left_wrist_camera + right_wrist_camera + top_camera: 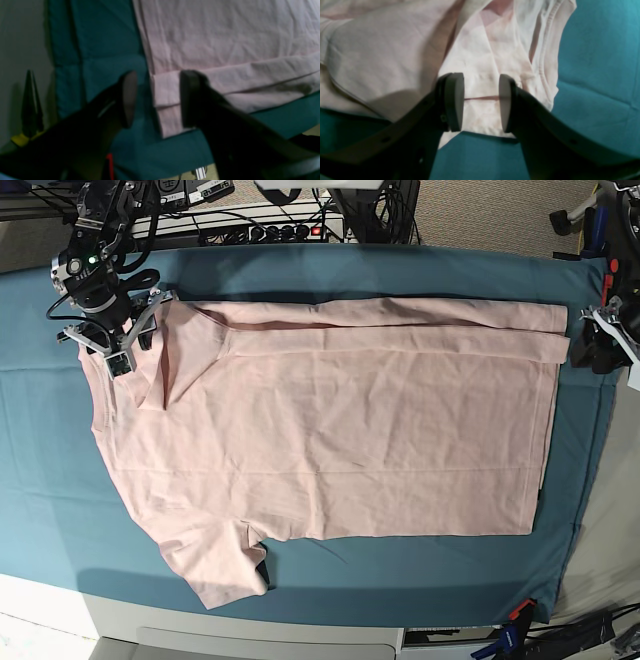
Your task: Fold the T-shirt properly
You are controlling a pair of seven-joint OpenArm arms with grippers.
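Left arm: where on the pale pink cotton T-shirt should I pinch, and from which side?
Pinch the folded hem corner of the pale pink cotton T-shirt, coming in from the table's end, off the cloth. The open left gripper already hovers near that edge, where the doubled layers give it bulk.

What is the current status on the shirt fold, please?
Left end effector open, hovering near hem corner. Right end effector open over shoulder fabric. T-shirt spread on teal cloth, far edge folded in. Nothing in the way.

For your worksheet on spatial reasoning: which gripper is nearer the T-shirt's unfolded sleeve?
Right. The right gripper is at the collar end, the sleeve's end; the left gripper is at the hem corner.
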